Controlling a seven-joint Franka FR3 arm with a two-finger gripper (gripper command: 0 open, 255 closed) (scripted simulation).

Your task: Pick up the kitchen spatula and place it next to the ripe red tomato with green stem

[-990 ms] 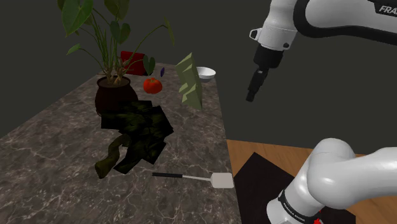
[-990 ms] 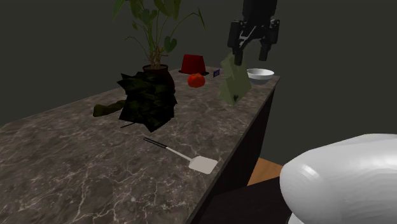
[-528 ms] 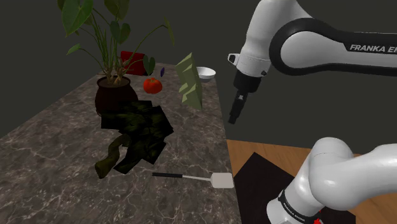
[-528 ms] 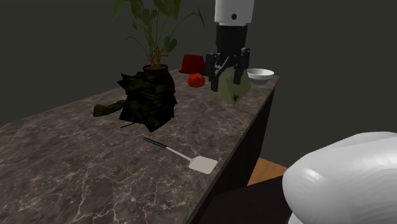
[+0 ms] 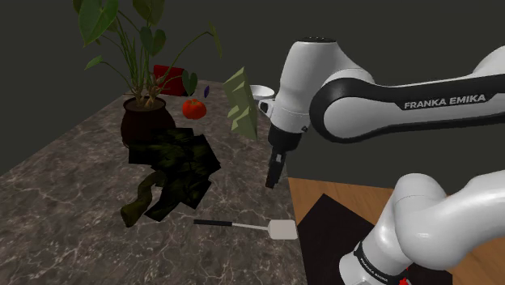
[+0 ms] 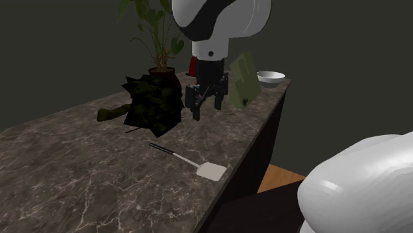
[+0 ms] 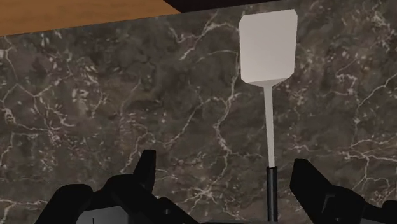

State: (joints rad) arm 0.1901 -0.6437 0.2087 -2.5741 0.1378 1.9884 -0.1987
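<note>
Tool point(image 5: 273, 180) hangs wide open and empty above the bench point(image 5: 65, 194).
Spatula point(image 5: 245, 225) lies flat at its seven o'clock, shoulder view.

Dark veined marble countertop point(image 5: 73, 186). Potted plant point(image 5: 144, 113) near its far end: dark pot, broad green leaves. Close in front of the plant, a dark green crumpled heap point(image 5: 178, 166). Behind the plant, a red block point(image 5: 167, 74). To the shoulder view's right of the plant: small purple item point(image 5: 205, 91), pale green pleated object point(image 5: 241, 101), then white bowl point(image 5: 260, 91).
</note>
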